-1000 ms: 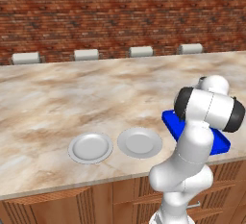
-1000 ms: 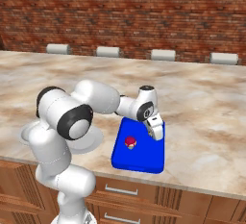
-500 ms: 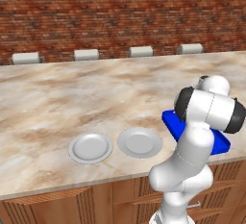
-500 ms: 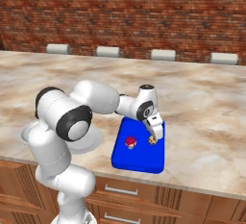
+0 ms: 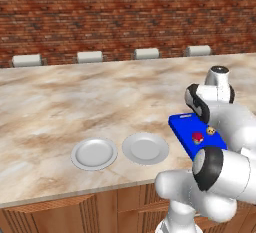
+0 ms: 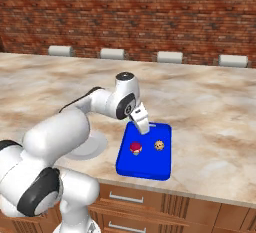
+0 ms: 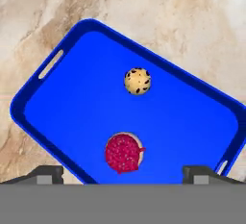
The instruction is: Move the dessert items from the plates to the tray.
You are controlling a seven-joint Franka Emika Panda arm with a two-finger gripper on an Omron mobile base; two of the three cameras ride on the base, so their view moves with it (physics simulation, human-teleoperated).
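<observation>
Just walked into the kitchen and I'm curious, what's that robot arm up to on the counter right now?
The white arm's gripper hangs above the bright blue rectangular tray on the marble counter, jaws apart and holding nothing. Both tiny treats lie on the tray: the dark red cupcake and the tan speckled cookie, a little apart from each other. The two round light-grey plates sit side by side with nothing on them, so the moving looks done.

– Any writing to read here, a label or a number?
– None: the tray (image 7: 72,117), the plates (image 5: 94,153) and the counter (image 5: 75,107) (marbled stone) carry no lettering.
</observation>
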